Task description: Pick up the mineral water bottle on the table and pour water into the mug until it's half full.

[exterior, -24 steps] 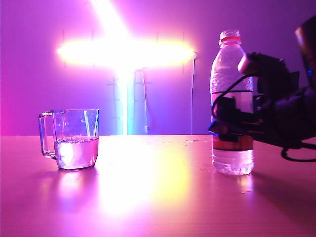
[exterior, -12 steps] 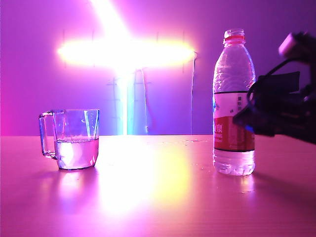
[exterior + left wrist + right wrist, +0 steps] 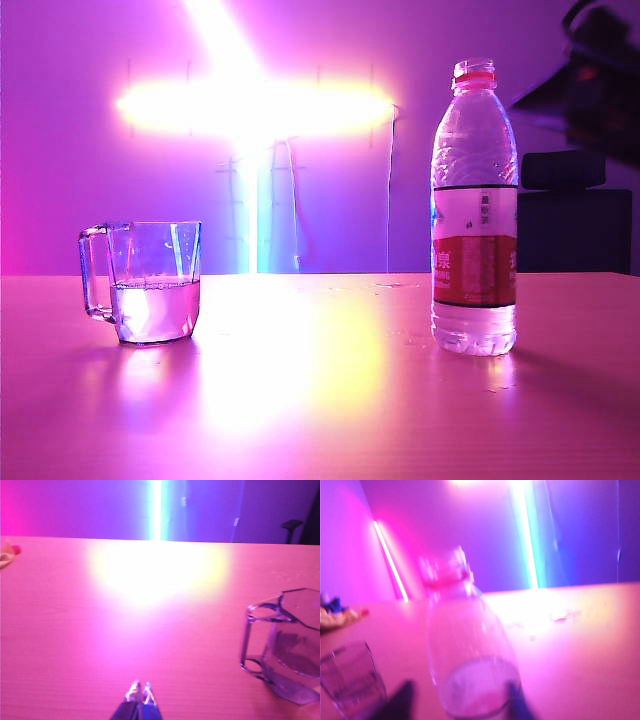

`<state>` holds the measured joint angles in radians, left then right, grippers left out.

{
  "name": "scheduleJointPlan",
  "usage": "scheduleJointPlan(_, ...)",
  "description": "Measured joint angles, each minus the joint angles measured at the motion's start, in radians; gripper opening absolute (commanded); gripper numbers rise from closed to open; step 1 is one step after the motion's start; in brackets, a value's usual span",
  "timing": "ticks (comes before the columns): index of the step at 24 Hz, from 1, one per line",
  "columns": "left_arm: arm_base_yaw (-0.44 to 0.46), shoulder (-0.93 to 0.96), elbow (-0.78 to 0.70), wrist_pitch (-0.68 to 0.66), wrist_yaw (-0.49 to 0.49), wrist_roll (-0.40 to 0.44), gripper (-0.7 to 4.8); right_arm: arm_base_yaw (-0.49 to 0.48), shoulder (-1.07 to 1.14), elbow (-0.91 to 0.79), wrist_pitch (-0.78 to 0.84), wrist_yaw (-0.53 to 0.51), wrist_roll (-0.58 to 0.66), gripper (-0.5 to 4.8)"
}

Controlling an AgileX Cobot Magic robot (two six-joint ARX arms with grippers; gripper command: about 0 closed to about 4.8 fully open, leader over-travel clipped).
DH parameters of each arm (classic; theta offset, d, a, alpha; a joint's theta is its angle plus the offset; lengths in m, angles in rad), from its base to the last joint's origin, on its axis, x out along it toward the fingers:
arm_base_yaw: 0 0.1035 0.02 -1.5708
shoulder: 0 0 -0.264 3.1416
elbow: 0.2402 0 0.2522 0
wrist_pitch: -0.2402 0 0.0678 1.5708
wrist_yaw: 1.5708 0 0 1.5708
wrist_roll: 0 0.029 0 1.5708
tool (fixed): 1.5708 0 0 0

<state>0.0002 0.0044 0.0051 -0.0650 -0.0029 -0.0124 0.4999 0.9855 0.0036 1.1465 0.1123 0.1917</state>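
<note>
The mineral water bottle [image 3: 474, 200] stands upright and uncapped on the right of the table [image 3: 320, 400], with water [image 3: 473, 330] low inside it. The glass mug [image 3: 150, 285] stands at the left, holding water [image 3: 155, 312] to about half its height. My right gripper [image 3: 590, 70] is a dark blur high at the upper right, clear of the bottle. In the right wrist view its two dark fingers [image 3: 402, 700] stand apart, open, with the bottle [image 3: 470, 655] and the mug [image 3: 350, 680] beyond them. My left gripper [image 3: 140, 692] is shut over bare table, apart from the mug [image 3: 285, 645].
A dark chair-like shape [image 3: 575, 215] stands behind the table at the right. A bright cross of light [image 3: 250, 105] glares on the back wall and reflects on the tabletop. A small object [image 3: 7, 555] lies near the table's far edge.
My right gripper has let go of the bottle, drawn back to the right and risen toward the upper right. The bottle stays standing. The mug has not moved.
</note>
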Motion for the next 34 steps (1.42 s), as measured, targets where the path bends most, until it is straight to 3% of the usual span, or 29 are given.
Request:
scheduleJointPlan(2, 0.009, 0.0, 0.0, 0.0, -0.001, 0.0, -0.02, 0.0, -0.114, 0.001, -0.091, 0.0, -0.002, 0.16)
scheduleJointPlan(3, 0.009, 0.0, 0.0, 0.0, 0.001, 0.0, -0.02, 0.0, -0.185, 0.001, -0.184, 0.002, -0.006, 0.07)
scheduleJointPlan(12, 0.009, 0.0, 0.0, 0.0, 0.001, 0.0, -0.02, -0.003, -0.47, 0.002, -0.496, 0.003, -0.007, 0.13)
scheduleJointPlan(25, 0.009, 0.0, 0.0, 0.0, 0.001, 0.0, -0.02, -0.003, -0.517, 0.002, -0.54, 0.002, -0.007, 0.12)
scheduleJointPlan(30, 0.009, 0.0, 0.0, 0.0, 0.001, 0.0, -0.02, -0.005, -0.531, 0.002, -0.557, 0.119, -0.121, 0.1)
scheduleJointPlan(34, 0.009, 0.0, 0.0, 0.0, 0.001, 0.0, -0.02, -0.061, -0.647, 0.002, -0.662, 0.13, -0.211, -0.02)
